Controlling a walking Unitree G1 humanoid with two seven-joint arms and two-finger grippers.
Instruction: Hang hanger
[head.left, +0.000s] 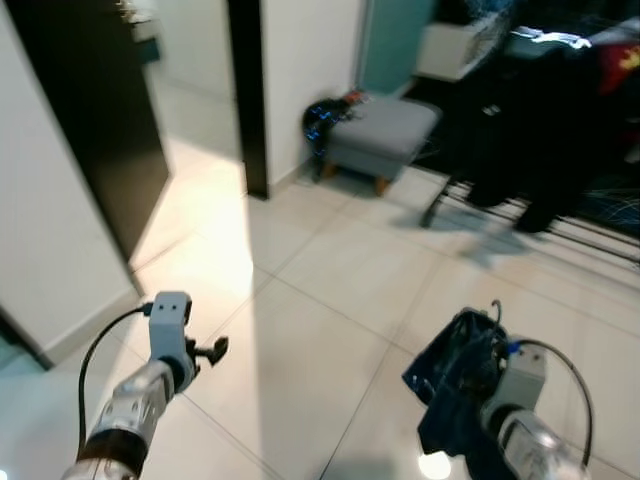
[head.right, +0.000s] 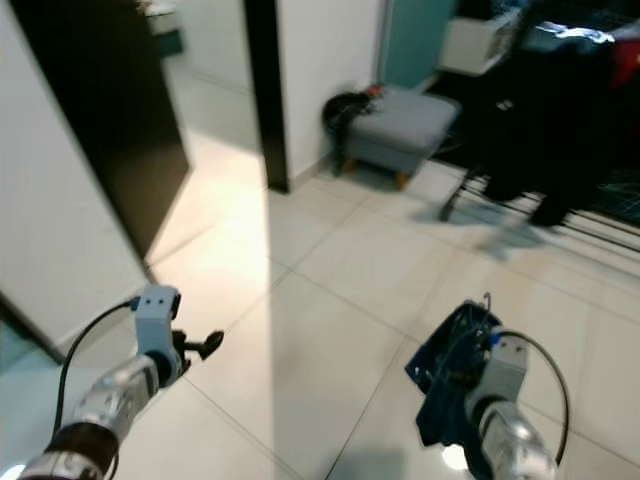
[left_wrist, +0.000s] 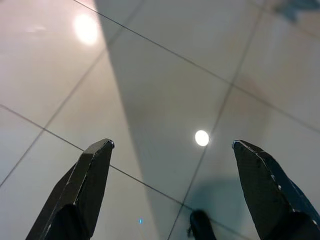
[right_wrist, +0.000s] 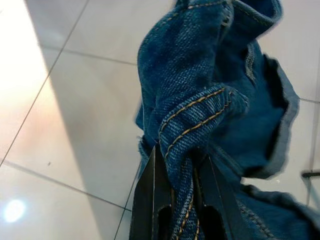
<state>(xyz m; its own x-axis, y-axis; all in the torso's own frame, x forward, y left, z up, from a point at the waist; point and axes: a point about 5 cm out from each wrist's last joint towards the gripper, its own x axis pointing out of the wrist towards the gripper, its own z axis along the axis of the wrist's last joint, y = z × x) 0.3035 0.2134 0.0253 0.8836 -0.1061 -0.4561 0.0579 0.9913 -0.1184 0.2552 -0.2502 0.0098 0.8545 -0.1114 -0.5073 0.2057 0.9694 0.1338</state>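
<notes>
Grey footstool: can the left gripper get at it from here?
Probably not from here. The grey footstool sits well ahead across open tiled floor, far past the open left gripper. Nothing blocks the way; the robot would have to walk closer.

Doorway light across glossy floor tiles (head.left: 330, 260); lamp glare; mild blur.

Stool (head.left: 385, 128) ahead by wall, clothes rack (head.left: 560, 120) to its right, door (head.left: 95, 110) on left.

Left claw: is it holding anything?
No. The left claw has its two black fingers spread wide, with bare floor tile showing between them.
</notes>
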